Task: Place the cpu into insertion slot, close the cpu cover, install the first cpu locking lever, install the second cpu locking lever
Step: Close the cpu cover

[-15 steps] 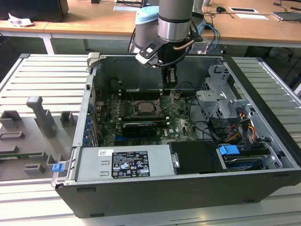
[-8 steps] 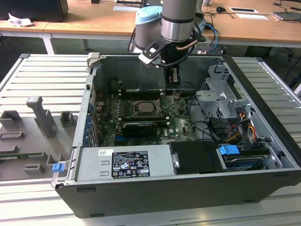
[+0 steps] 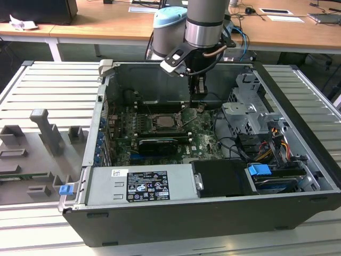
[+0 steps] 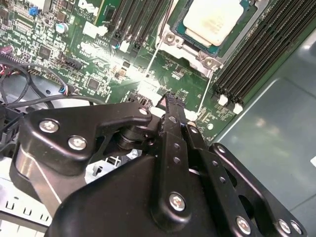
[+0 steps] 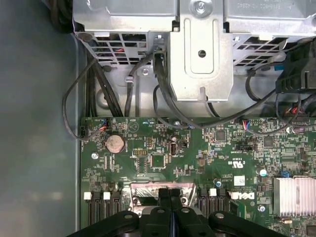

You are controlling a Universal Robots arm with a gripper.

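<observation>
1. Inside the open computer case [image 3: 213, 213] on the slatted counter [image 3: 48, 85], the end effector [image 3: 199, 106] hangs low over the green motherboard [image 3: 205, 133].
2. End effector state: both wrist views show the fingers [image 5: 165, 207] pressed together, with nothing seen between them.
3. The cpu [image 4: 217, 19] lies flat in the insertion slot [image 3: 165, 121], its pale face up. In the second wrist view the cpu cover [image 4: 193, 49] lies down around it.
4. The cpu is near the fingertips but apart from them. In the exterior view the slot sits just to the exterior view's left of the end effector.
5. A thin wire locking lever [image 4: 152, 59] runs from the socket frame toward the fingertips; contact cannot be told.
6. Long black memory slots [image 4: 256, 44] flank the socket.
</observation>
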